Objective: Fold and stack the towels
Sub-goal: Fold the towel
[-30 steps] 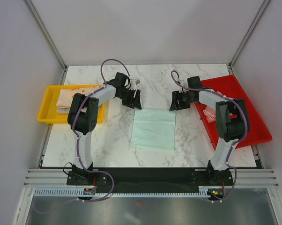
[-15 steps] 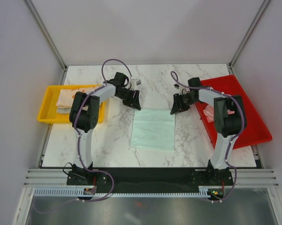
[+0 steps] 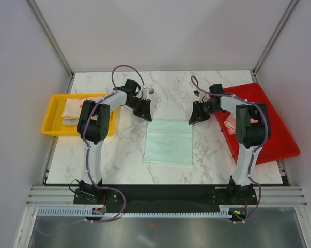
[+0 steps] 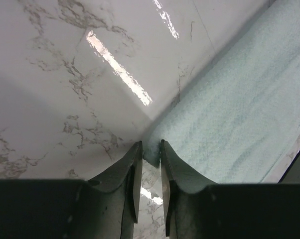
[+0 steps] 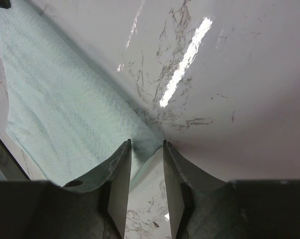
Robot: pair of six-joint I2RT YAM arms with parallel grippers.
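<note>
**Entry: mint green towel, flat, being taken at its two far corners**

Item: one mint green towel (image 3: 168, 143), spread in a single flat layer on the marble table (image 3: 119, 150).

Position: the towel is laid between the two grippers and reaches from them back toward the arm bases. Its far edge runs straight from the left gripper (image 3: 146, 115) to the right gripper (image 3: 193, 119).

Outline and axis: the outline is close to square, so no clear long axis can be made out. The side edges run away from the grippers toward the bases, and the near end is skewed slightly toward the left arm's side.

Left gripper: the fingers (image 4: 132, 169) are drawn close together, and the far left corner of the cloth lies between their tips. The rest of the towel fans out to one side, beyond the tips.

Right gripper: the fingers (image 5: 117, 174) are set a little wider apart. The far right corner fills the gap at their tips but is not yet pinched there.

Other holdings:
- A yellow tray (image 3: 48, 116) is placed outboard of the left gripper and holds folded towels (image 3: 78, 109).
- A red tray (image 3: 269, 134) is placed outboard of the right gripper, with a pink towel (image 3: 231, 124) in it, just behind the right wrist.
</note>
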